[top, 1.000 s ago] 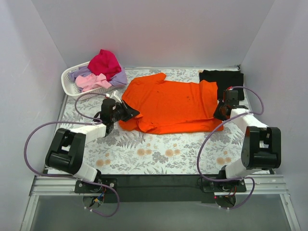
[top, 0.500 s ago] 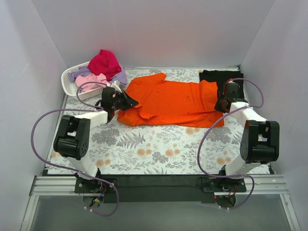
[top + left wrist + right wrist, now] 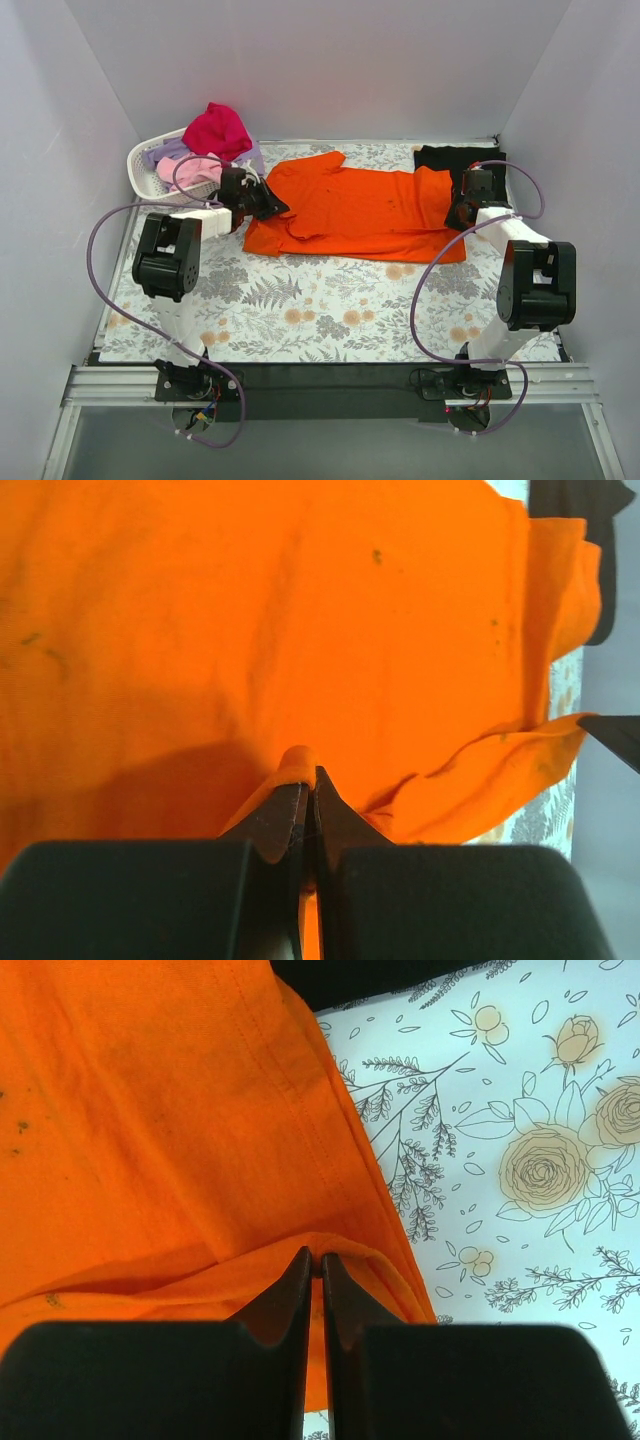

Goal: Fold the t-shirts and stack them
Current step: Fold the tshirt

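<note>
An orange t-shirt (image 3: 360, 212) lies spread across the middle of the floral table cloth (image 3: 330, 310). The left gripper (image 3: 306, 785) is clenched on a fold at the shirt's left edge, and the right gripper (image 3: 314, 1260) pinches its right hem. A black shirt (image 3: 455, 158) lies in the far right corner.

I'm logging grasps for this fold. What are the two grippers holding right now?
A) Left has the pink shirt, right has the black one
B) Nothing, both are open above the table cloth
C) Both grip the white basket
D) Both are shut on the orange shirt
D: in the wrist views, the left gripper and the right gripper each pinch a raised fold of the orange t-shirt between closed fingers.
</note>
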### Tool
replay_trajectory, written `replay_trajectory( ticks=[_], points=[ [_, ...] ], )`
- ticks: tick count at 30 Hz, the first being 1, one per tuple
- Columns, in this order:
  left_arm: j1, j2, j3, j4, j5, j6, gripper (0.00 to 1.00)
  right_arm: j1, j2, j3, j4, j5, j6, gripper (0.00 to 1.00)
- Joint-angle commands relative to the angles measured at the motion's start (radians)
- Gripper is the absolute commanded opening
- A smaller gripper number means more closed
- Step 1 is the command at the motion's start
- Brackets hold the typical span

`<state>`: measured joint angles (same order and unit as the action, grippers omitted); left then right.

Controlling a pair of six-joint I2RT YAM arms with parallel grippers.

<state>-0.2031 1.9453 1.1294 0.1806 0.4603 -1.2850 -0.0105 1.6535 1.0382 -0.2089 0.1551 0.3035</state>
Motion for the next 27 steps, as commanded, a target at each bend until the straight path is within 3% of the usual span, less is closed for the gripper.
replay_trajectory(
  ticks=[1, 14, 27],
  points=[
    [0.021, 0.003, 0.055, -0.03, 0.005, 0.024, 0.0, 0.003, 0.008, 0.042, 0.022, 0.018, -0.018, 0.01],
    [0.022, 0.099, 0.162, -0.032, 0.025, 0.05, 0.0, 0.003, 0.011, 0.046, 0.022, 0.041, -0.029, 0.01],
    [0.027, 0.009, 0.079, 0.082, 0.005, 0.001, 0.0, 0.004, 0.034, 0.068, 0.022, 0.032, -0.033, 0.01]
  ],
)
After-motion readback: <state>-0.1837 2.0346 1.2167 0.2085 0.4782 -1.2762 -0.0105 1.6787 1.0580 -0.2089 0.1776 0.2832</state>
